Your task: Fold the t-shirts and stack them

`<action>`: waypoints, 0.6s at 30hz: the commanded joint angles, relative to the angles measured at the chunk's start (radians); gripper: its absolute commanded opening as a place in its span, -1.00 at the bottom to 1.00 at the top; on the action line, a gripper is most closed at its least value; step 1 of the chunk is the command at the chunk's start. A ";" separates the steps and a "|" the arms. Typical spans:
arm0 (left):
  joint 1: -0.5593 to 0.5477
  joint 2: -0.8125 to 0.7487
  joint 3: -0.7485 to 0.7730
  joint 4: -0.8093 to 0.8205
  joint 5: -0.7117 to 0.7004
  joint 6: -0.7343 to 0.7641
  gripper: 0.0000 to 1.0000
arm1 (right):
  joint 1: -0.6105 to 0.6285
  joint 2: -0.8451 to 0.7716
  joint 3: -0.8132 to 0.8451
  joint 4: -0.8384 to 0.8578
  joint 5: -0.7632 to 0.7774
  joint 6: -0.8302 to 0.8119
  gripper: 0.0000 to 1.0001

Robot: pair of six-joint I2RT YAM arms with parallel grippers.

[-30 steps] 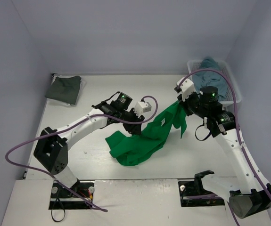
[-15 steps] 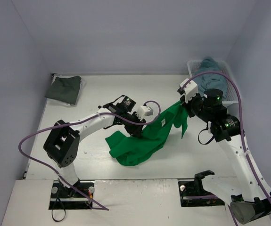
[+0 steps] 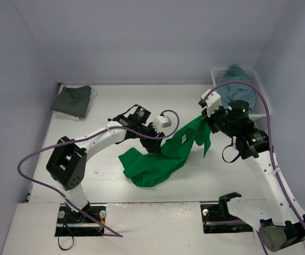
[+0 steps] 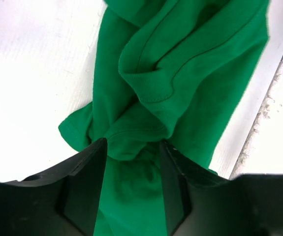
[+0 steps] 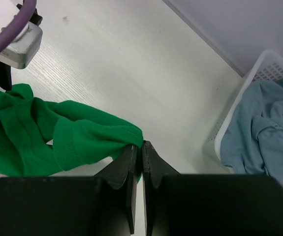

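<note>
Top view: green shirt (image 3: 157,159) is lying crumpled mid-table (image 3: 104,175), its right end rising off the surface to the right gripper (image 3: 204,116). Left gripper (image 3: 155,142) is reaching onto the shirt's middle. Grey shirt (image 3: 73,101) is sitting folded at the far-left corner. Teal shirt (image 3: 237,79) is heaped in the basket (image 3: 266,109) at far right.

Left wrist: jaws are standing apart w/ a bunch of green cloth in the gap, approx. filling it; can't tell if any grip is on it.

Right wrist: jaws are clenching tight on a hem of the green shirt, cloth bulging out to the left. Basket w/ teal shirt is sitting just to the right.
</note>
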 commanded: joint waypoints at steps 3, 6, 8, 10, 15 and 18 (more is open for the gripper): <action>0.007 -0.066 0.016 0.049 0.079 0.020 -0.02 | -0.005 0.023 0.015 0.057 -0.019 -0.003 -1.00; 0.007 -0.049 0.012 0.049 0.113 0.023 0.02 | -0.005 0.032 0.016 0.057 -0.027 0.000 -1.00; 0.004 -0.039 0.007 0.059 0.117 0.029 0.03 | -0.005 0.035 0.021 0.057 -0.032 0.005 -1.00; 0.005 -0.029 0.004 0.069 0.113 0.033 0.04 | -0.005 0.035 0.030 0.057 -0.038 0.009 -1.00; 0.005 0.007 0.004 0.093 0.088 0.073 0.04 | -0.005 0.029 0.035 0.053 -0.041 0.011 -1.00; 0.005 0.038 0.006 0.093 0.099 0.079 0.05 | -0.006 0.023 0.036 0.050 -0.036 0.006 -1.00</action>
